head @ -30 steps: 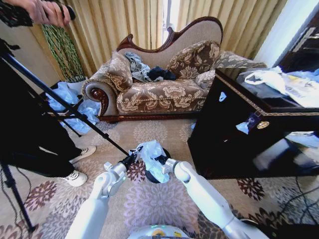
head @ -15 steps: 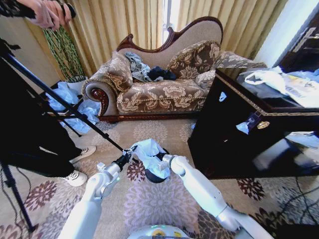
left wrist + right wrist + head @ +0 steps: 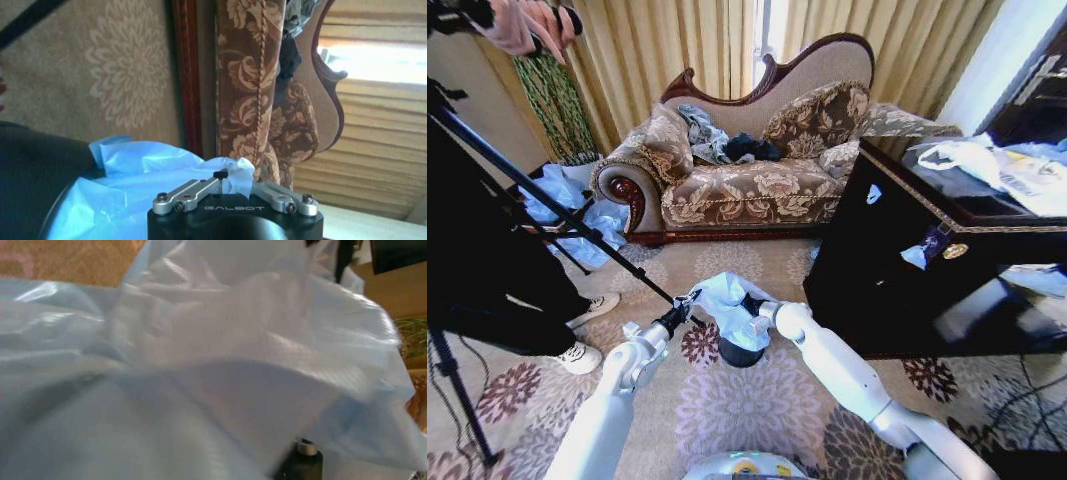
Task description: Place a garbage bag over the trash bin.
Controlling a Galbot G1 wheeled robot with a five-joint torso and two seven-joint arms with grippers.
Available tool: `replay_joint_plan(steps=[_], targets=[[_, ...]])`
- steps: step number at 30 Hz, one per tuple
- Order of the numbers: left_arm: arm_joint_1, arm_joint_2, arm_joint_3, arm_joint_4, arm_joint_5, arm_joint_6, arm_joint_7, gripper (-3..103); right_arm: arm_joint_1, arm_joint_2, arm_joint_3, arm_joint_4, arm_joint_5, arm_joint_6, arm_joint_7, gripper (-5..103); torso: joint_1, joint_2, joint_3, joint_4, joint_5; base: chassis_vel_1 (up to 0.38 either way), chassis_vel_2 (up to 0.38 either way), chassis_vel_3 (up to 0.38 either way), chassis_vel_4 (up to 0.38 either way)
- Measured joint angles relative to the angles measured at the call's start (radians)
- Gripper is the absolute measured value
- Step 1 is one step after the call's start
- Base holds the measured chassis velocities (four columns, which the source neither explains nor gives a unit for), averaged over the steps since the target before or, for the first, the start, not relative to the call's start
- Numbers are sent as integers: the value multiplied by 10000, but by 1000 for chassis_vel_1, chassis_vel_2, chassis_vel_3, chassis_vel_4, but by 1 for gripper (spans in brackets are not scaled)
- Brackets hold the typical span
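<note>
Since earlier: bag spread wider over bin. Left gripper pinching bag edge; right gripper buried in plastic, finger state unclear, stretching mouth.

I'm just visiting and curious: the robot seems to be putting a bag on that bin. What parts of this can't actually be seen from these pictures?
- Head view: the trash bin rim, covered by the garbage bag.
- Head view: the right end effector, buried in the bag, so its grip is unclear.
- Right wrist view: the bin, hidden by blurred bag plastic against the lens.
- Left wrist view: the left end effector pinches a bag edge; the view's edge cuts off the bin.
</note>
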State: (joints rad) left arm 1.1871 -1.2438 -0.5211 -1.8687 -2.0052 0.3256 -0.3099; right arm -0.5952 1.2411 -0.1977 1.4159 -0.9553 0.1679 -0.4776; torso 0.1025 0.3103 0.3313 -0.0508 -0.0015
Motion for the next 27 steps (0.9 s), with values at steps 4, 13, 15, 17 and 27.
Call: replay_joint_plan(steps=[4,13,15,17,27], targets=[[-176,72,147,21,-73,19,2,0,43,-108,125,3,-215,105,-121,66,0,0,0,0,0,0,0,0,0],[-331,-124,601,-99,-107,39,-105,0,-91,-746,552,331,-346,339,-388,97,0,0,0,0,3,0,0,0,0],[-333,-197,683,-76,-95,39,-157,0,-155,-846,606,421,-346,361,-430,99,0,0,0,0,1,0,0,0,0],[-237,-357,846,-173,-84,40,-245,0,-317,-1092,709,651,-306,412,-533,100,0,0,0,0,-1,0,0,0,0],[489,-1209,1433,-704,318,-33,-651,0,-1096,-1921,997,1578,132,485,-783,100,-2,1,-1,1,0,0,0,0,0]])
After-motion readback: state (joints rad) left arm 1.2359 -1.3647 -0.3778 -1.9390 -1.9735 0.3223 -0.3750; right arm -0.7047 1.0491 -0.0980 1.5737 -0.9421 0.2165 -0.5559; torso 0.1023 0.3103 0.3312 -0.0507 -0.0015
